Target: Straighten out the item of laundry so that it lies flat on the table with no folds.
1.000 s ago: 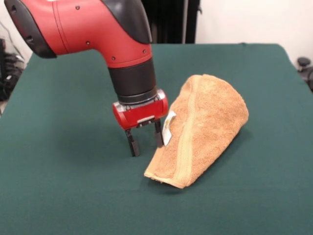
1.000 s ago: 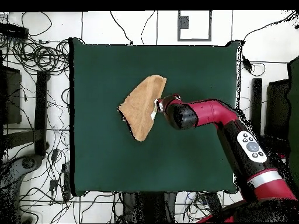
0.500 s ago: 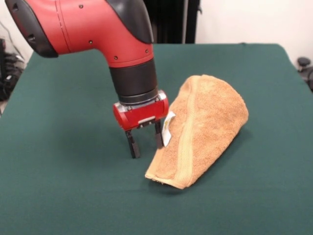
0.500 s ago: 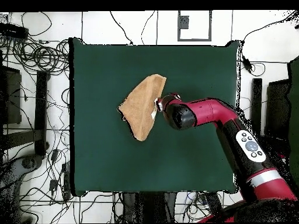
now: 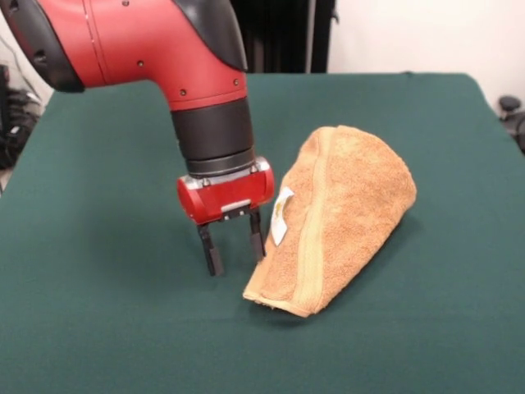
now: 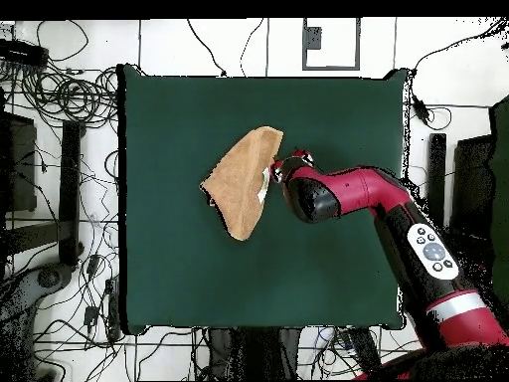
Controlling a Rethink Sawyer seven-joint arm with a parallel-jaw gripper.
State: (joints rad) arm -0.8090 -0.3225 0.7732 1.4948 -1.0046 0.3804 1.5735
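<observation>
The tan-orange towel lies folded over into a rounded wedge on the green table, with its woven band and hem toward the camera and a white care tag on its left edge. In the overhead view the towel sits near the table's middle. My gripper hangs open and empty just left of the towel's tagged edge, fingertips close above the cloth table, the right finger near the tag. In the overhead view the arm's wrist partly hides the gripper, to the right of the towel.
The red arm reaches in from the table's lower right in the overhead view. Cables and equipment lie on the floor around the table. The table's edges are far from the towel.
My gripper has shifted a little to the left in the front view, away from the towel's tagged edge, and slightly lower. The towel has not moved.
</observation>
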